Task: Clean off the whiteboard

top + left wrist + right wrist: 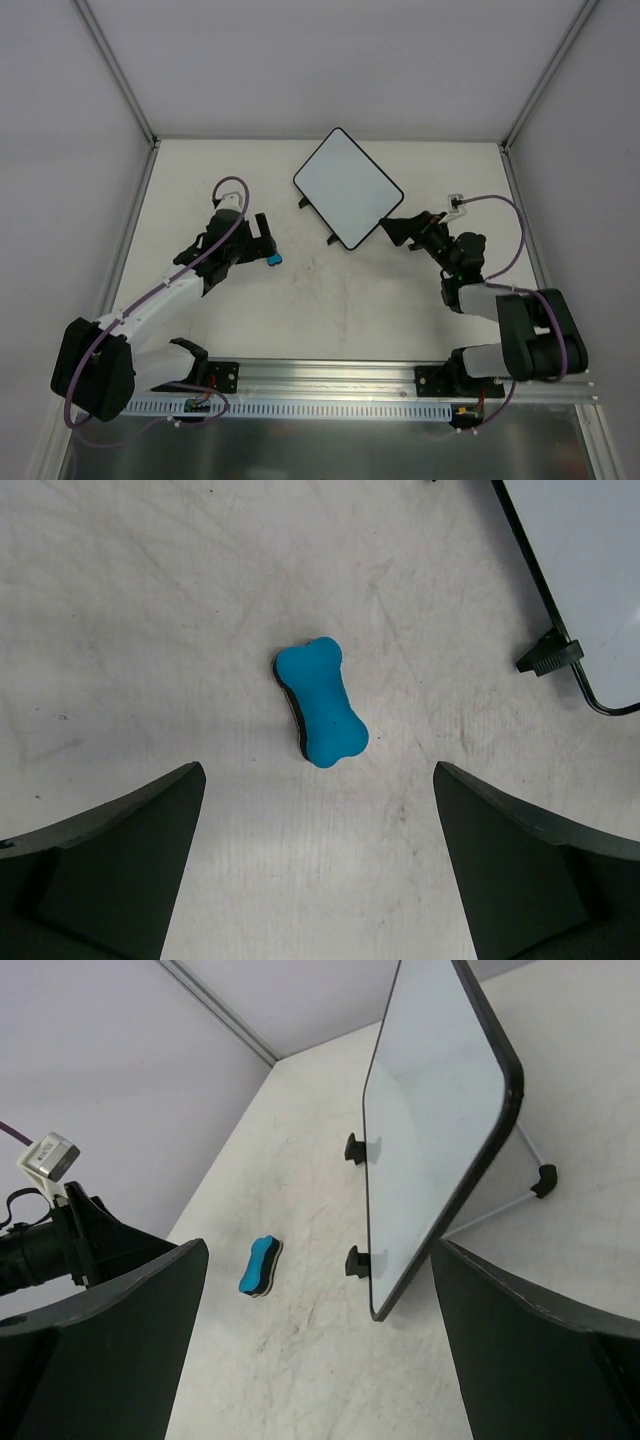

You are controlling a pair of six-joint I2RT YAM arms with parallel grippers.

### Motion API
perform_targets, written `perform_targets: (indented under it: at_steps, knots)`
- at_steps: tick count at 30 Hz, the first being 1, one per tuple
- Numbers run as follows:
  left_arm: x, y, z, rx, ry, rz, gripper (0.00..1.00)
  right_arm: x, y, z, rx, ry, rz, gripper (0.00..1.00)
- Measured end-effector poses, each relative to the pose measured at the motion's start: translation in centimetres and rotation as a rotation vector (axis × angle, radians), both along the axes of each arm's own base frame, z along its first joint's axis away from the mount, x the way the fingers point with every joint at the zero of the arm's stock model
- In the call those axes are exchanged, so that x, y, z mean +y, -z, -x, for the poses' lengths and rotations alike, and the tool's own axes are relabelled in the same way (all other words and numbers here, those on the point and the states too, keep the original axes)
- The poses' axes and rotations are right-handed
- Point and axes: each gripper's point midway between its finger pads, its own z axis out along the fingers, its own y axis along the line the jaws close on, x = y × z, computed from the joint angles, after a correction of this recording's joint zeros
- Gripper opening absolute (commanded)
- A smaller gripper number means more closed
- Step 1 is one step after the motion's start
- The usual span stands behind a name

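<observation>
The small white rectangular whiteboard [348,187] with rounded corners and a thin black rim sits toward the far middle of the scuffed off-white table [330,300], turned so that one corner points at the arms. In the right wrist view it seems propped at a slant on a thin wire leg with a black foot, with two small black tabs along one edge. This would keep its face reachable for wiping. Its surface reads as plain pale white in every view, and I can make out no writing or smudges on it, so the wiping looks done or nearly so. The blue bone-shaped eraser [322,702] with a dark pad on one face lies on the table near the board's left side and well clear of it. The left tool [320,880] hangs just above it, fingers spread wide and gripping nothing, the eraser lying ahead of the gap as if set down or ready for pickup. The right tool [400,232] sits just beside the board's near right edge, also wide open and empty, probably placed to steady the board. No contact with the board shows.
</observation>
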Motion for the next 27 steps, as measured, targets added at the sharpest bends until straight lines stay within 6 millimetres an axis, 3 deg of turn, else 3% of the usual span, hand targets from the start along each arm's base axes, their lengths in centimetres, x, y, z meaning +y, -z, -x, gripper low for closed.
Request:
perform_targets:
  at_steps: [5,11,18,22,27]
  knots:
    - [1.1,-0.9,1.0,-0.055,-0.023,0.0,0.99,-1.2,-4.1,2.1,-0.113,0.052,0.076,0.99]
    - [2.0,-1.4,2.1,-0.103,-0.032,0.007,0.99,-3.3,-5.4,4.7,-0.145,0.143,0.204,0.99]
    - [2.5,-2.0,2.9,-0.147,-0.027,0.003,0.99,-5.4,-3.2,6.6,-0.077,0.221,0.296,0.99]
    - [2.6,-2.3,2.9,-0.162,-0.024,-0.001,0.99,-6.4,0.0,7.7,-0.014,0.248,0.339,0.99]
    - [3.0,-1.2,3.3,-0.147,-0.016,-0.031,0.99,-6.7,1.6,8.2,0.023,0.252,0.364,0.99]
